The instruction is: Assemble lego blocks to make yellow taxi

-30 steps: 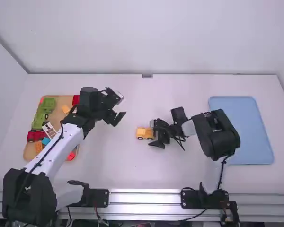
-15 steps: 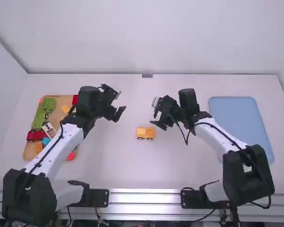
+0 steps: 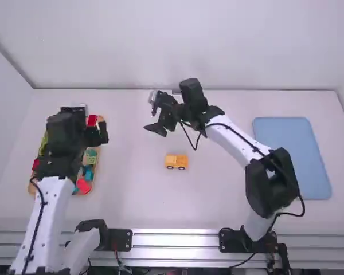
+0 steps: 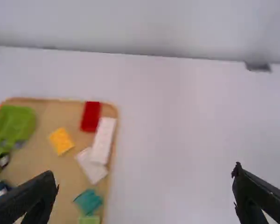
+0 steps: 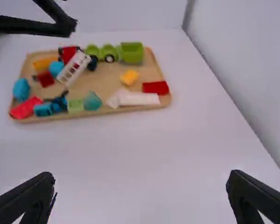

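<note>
The taxi (image 3: 176,161) sits upright near the middle of the table (image 3: 218,195), well apart from both grippers, its boxy body a warm orange-yellow, longer than it is tall, with two small dark wheels along the side facing the high camera. The left gripper (image 3: 100,135) has its fingers spread wide, over the right-hand edge of the wooden tray (image 4: 70,172) of blocks. The right gripper (image 3: 157,128), its fingers also wide apart, hangs nearer to the high camera than the taxi.

The toy car (image 3: 176,160) is orange-yellow, the rectangular tray (image 3: 292,160) plain pale blue, and the toy truck (image 5: 132,53) lime green
</note>
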`<state>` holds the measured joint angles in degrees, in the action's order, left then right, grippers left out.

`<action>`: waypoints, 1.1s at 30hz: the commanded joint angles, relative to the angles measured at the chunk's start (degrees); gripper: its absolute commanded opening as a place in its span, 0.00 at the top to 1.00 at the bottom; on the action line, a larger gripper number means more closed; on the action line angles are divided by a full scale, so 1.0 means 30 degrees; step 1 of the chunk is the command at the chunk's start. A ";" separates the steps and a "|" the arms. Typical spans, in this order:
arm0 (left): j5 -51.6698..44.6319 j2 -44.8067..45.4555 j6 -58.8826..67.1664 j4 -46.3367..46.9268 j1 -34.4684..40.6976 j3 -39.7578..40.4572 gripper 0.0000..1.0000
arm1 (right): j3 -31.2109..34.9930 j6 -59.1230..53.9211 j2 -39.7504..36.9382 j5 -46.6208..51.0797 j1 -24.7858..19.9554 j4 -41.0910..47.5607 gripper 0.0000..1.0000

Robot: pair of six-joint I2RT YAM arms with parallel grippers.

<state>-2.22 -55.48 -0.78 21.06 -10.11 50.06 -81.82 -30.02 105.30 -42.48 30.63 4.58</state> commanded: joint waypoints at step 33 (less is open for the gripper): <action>-0.4881 -0.8728 -0.3745 0.2055 -0.7584 0.6244 0.04 | -0.8400 0.3679 0.5049 0.4153 0.3475 0.1122 0.02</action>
<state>-18.17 -77.73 -12.45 24.80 -36.12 62.46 -105.16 -21.71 119.79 -39.53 40.27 8.01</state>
